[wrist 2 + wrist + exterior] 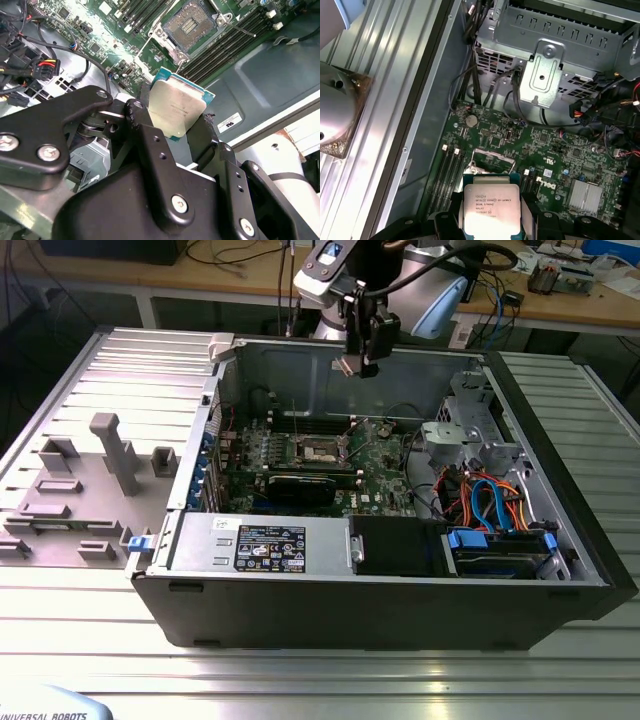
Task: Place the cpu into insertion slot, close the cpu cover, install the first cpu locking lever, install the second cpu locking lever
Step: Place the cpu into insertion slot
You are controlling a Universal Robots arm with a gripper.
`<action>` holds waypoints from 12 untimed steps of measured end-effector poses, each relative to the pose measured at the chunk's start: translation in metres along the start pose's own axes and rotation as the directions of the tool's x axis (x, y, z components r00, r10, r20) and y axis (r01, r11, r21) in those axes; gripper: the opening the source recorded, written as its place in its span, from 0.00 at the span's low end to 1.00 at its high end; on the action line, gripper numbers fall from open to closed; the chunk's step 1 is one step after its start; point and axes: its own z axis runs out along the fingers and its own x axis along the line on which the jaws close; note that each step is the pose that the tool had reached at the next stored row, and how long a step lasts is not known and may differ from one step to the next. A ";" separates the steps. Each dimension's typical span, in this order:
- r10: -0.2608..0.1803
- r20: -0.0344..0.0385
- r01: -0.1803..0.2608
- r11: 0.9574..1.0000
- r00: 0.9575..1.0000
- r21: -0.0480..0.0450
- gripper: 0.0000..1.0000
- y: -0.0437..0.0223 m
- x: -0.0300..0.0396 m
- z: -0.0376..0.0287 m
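Note:
My gripper (356, 362) hangs high above the open computer case, shut on the cpu (348, 364). In both wrist views the cpu (177, 107) (491, 209) is a flat square chip with a silver-grey top and a green edge, pinched between the two black fingers (145, 132). The insertion slot (318, 450) (192, 22) lies below on the green board, its dark centre uncovered inside a silver rim. In the first wrist view a thin silver frame, the cpu cover (492, 156), seems to stand raised at the slot, just beyond the held chip.
Long memory slots (225, 47) flank the socket. A black card (300, 488) lies in front of it, then the power supply (265, 540). A drive cage (470, 430) and coloured cables (490, 502) fill the exterior view's right. Grey fixture blocks (110, 450) stand outside the case.

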 end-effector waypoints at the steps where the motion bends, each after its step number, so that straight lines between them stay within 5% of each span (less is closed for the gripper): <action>1: 0.004 0.000 -0.004 1.000 1.000 0.000 0.54 0.0000 0.0000 0.0000; 12: 0.045 0.005 -0.045 0.999 0.999 -0.001 0.54 0.0000 0.0000 0.0000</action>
